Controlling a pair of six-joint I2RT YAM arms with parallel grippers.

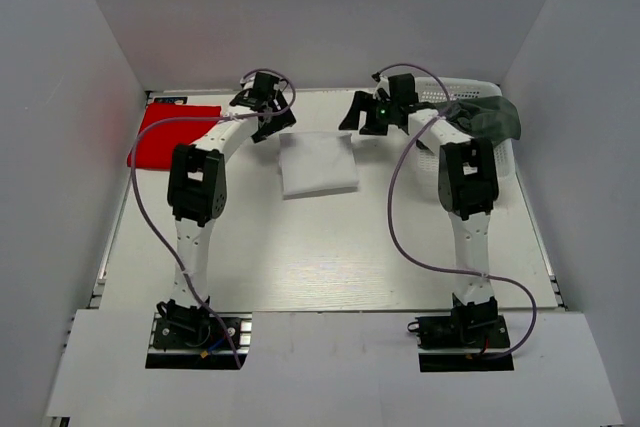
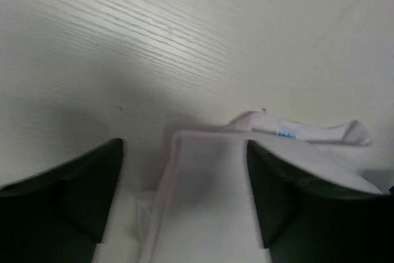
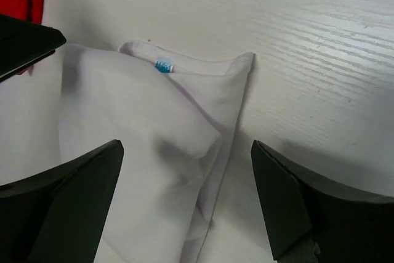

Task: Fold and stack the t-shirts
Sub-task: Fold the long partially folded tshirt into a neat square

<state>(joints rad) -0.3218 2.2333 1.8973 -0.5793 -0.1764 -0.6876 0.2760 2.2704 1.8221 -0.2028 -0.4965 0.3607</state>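
White t-shirt [image 1: 318,162] lies folded on the tabletop [image 1: 320,257], mid-way along its far edge.
Light, limp cloth, likely to sag and unfold, so pinch all layers at a folded corner. Left pincer [image 2: 184,207] and right pincer [image 3: 184,210] gape wide over it, holding nothing. The red t-shirt [image 1: 175,135] sits far-left, and the grey-green t-shirt [image 1: 492,117] drapes the lattice basket [image 1: 455,89] far-right; neither obstructs.

Pale wood-grain table [image 1: 320,247], plain grey-white walls [image 1: 320,7] rising behind it and on both its sides, light even.
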